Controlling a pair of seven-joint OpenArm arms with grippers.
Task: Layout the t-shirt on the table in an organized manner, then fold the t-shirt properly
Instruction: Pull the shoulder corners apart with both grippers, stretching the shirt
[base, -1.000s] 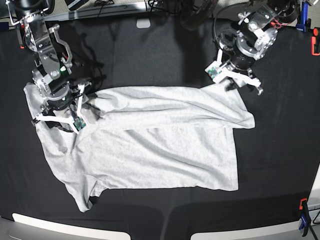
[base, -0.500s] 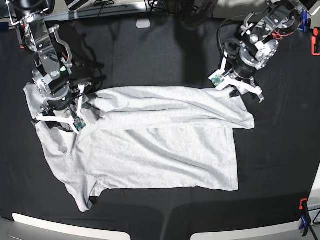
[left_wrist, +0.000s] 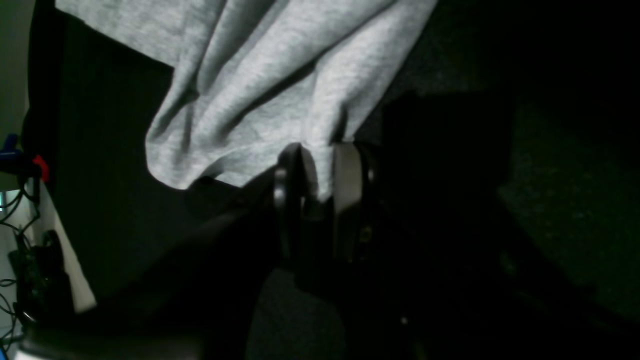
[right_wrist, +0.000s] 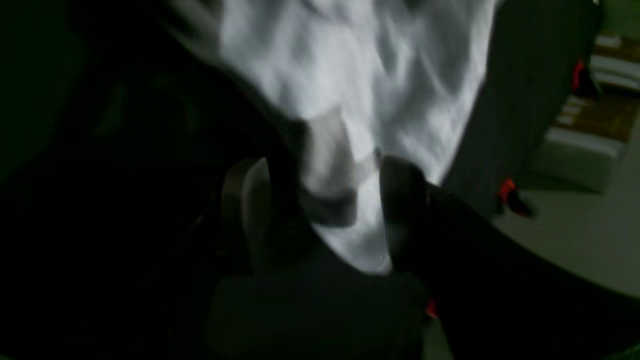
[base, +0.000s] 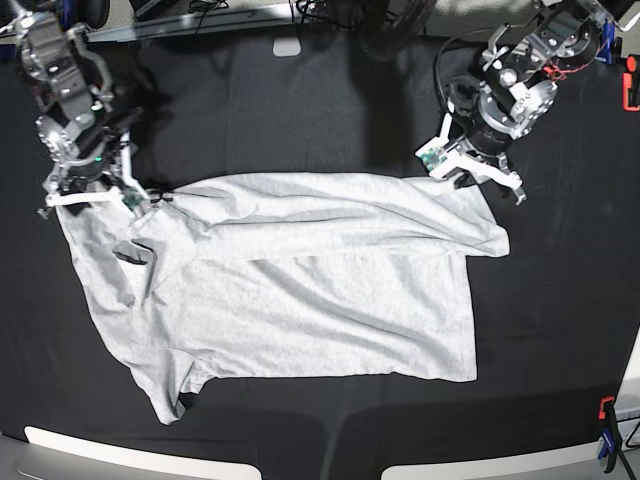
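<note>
Jaws on the left gripper (left_wrist: 317, 172) are pinching a fold of the t-shirt (base: 300, 290); in the left wrist view, grey cloth is sitting squeezed between the two dark fingers (left_wrist: 350, 195) with very little gap showing. From the base view, this gripper (base: 478, 178) is sitting at the shirt's far right corner, low against the cloth.

Jaws on the right gripper (right_wrist: 320, 220) are standing apart. In the right wrist view, which is blurred, the fingers (right_wrist: 400, 210) are straddling a raised fold of shirt fabric (right_wrist: 350, 100), with space visible on both sides of it; I cannot tell whether either finger is touching the cloth. In the base view, the right gripper (base: 90, 195) is hovering at the shirt's far left corner, over the sleeve area.

T-shirt is lying spread across the middle of the tabletop (base: 300, 110), plain side up as far as I can see, no lettering showing. Its far edge is running roughly straight between the two grippers, with a long soft ridge of doubled cloth just below that edge. The near left sleeve is sticking out toward the front edge of the tabletop. The right-hand hem side is lying fairly square, with the upper right corner flaring out a little past the lower one. A dark small opening is showing in the cloth near the left side, below the right gripper.

A blue-and-orange clamp (base: 607, 440) is sitting at the tabletop's near right edge, well apart from the shirt.
</note>
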